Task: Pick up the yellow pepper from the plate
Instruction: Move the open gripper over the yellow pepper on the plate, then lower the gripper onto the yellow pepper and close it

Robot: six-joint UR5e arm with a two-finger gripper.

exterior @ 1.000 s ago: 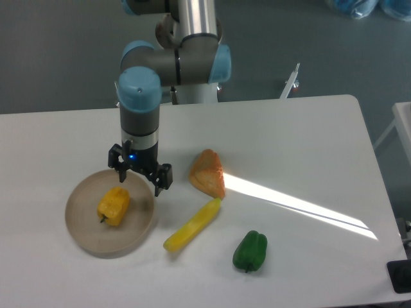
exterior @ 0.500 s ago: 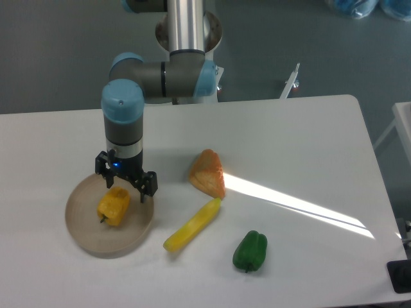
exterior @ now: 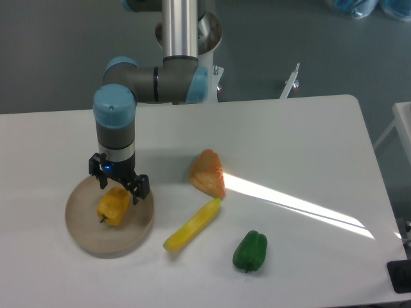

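The yellow pepper [exterior: 113, 206] is looking waxy, the plate [exterior: 87, 234] matt, the table [exterior: 289, 141] smooth and white.

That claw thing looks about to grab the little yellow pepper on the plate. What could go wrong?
Three risks, judging from this view:
1. The gripper, open, sits over the upper end of the pepper, not its middle; an off-centre pinch may let the lobed pepper slip or roll.
2. A finger coming down too low could press on the plate and shift it.
3. Its depth above the pepper is hard to judge.
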